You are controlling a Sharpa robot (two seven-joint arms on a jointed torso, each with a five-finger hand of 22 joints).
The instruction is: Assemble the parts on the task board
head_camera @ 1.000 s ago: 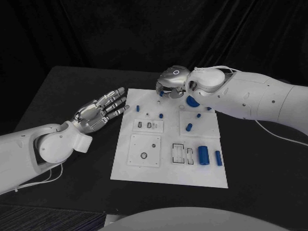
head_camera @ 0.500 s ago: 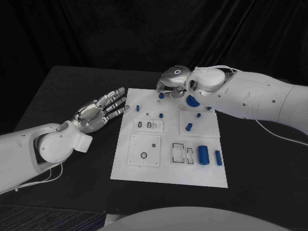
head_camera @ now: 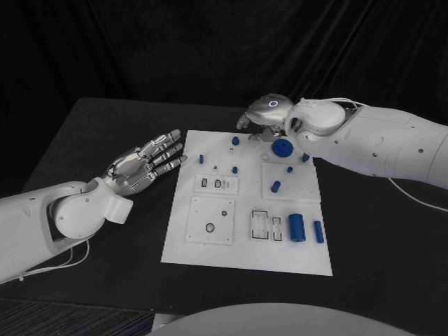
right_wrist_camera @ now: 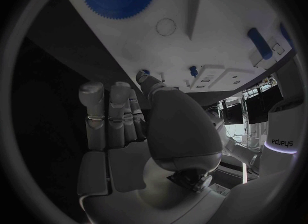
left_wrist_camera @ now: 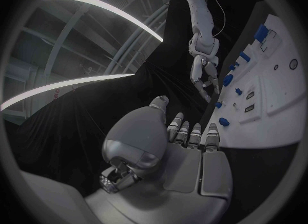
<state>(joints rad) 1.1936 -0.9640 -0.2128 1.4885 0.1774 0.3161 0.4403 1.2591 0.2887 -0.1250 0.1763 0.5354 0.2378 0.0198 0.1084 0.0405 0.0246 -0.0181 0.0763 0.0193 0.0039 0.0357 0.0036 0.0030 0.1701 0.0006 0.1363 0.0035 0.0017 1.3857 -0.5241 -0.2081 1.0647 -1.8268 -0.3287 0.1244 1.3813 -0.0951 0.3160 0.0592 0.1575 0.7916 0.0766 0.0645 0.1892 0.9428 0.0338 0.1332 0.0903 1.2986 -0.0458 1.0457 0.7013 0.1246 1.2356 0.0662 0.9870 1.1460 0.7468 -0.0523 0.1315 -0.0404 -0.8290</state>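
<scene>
1. Head view: the white rectangular task board (head_camera: 246, 241) lies in the middle of the black desk (head_camera: 93, 133), with small blue parts spread over it. A blue toothed gear wheel (head_camera: 281, 148) sits near the board's 1 o'clock corner, and small blue pegs (head_camera: 235, 141) stand along the 12 o'clock edge.
2. Two blue cylinders (head_camera: 297, 225) lie loose at about 4 o'clock on the board, beside open rectangular slots (head_camera: 260, 223), and another short blue piece (head_camera: 276, 186) lies at about 2 o'clock. I judge the assembly partly done at most, with these loose parts left to seat.
3. The left hand (head_camera: 143, 163) hovers off the board's 9 o'clock edge, palm up, fingers (head_camera: 169, 144) spread and holding nothing.
4. The right hand (head_camera: 264, 115) is over the board's 12 o'clock edge; in the right wrist view its fingers (right_wrist_camera: 102, 116) are partly curled, side by side, and hold nothing.
5. Compared with a second ago, the right hand has drawn back slightly towards 3 o'clock, uncovering the gear wheel; the left hand and the parts have not moved.
</scene>
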